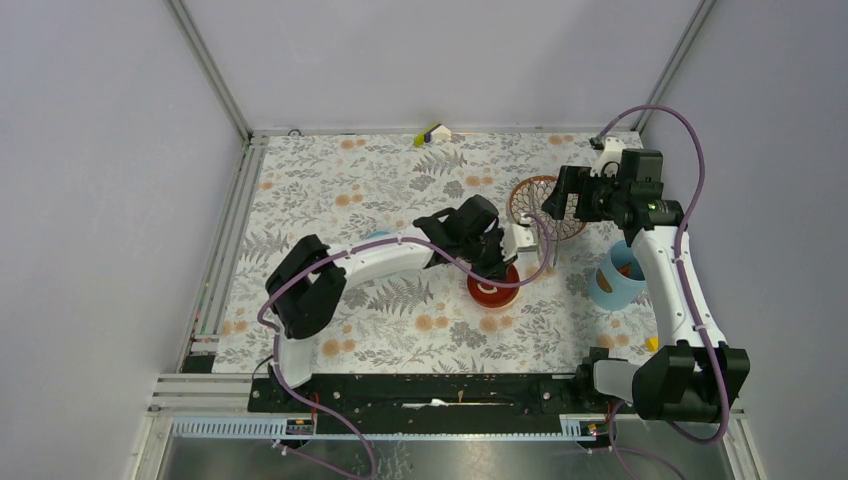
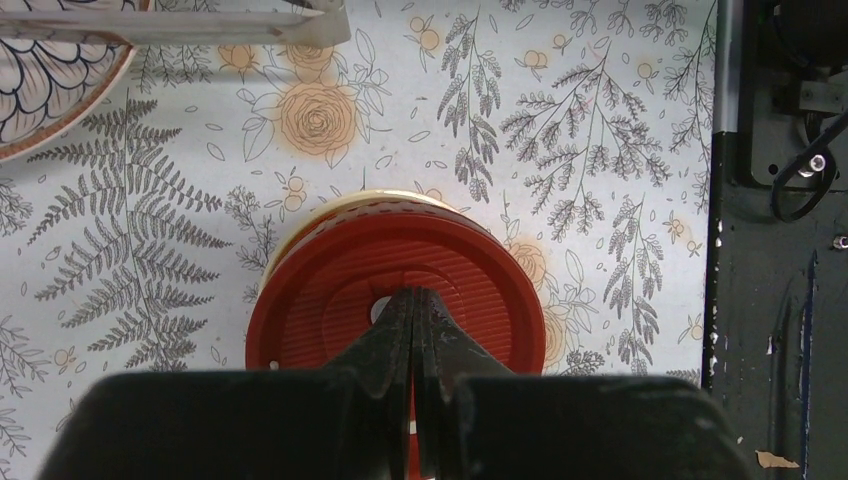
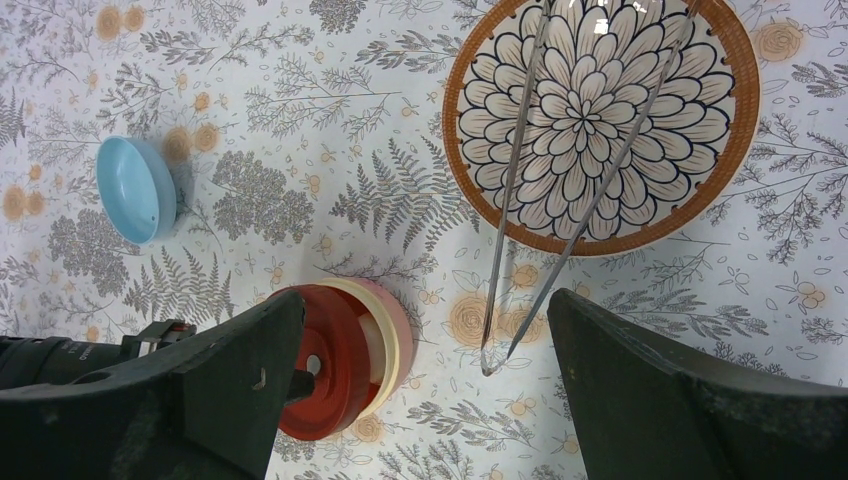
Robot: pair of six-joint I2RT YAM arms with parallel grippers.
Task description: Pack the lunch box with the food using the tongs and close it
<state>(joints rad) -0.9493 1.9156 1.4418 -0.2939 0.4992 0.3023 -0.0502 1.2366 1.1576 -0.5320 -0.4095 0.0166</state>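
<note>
The salmon-pink bowl (image 3: 400,325) of the lunch box stands mid-table with a ribbed red lid (image 2: 395,290) tilted on its cream rim. Something white shows in the gap under the lid (image 3: 378,345); I cannot tell if it is food. My left gripper (image 2: 413,300) is shut, its tips resting on the lid's centre beside a small hole. The tongs (image 3: 560,200) lie with their arms across the patterned dish (image 3: 700,190) and their joined end on the cloth. My right gripper (image 3: 430,400) hangs open above the dish, holding nothing. The light-blue shell (image 1: 612,283) stands at the right, the light-blue disc (image 3: 135,190) at the left.
A floral cloth (image 1: 400,180) covers the table. A small yellow and white block (image 1: 432,135) lies at the back edge and a tiny yellow piece (image 1: 652,343) near the right arm's base. A black rail (image 2: 760,300) runs along the near edge.
</note>
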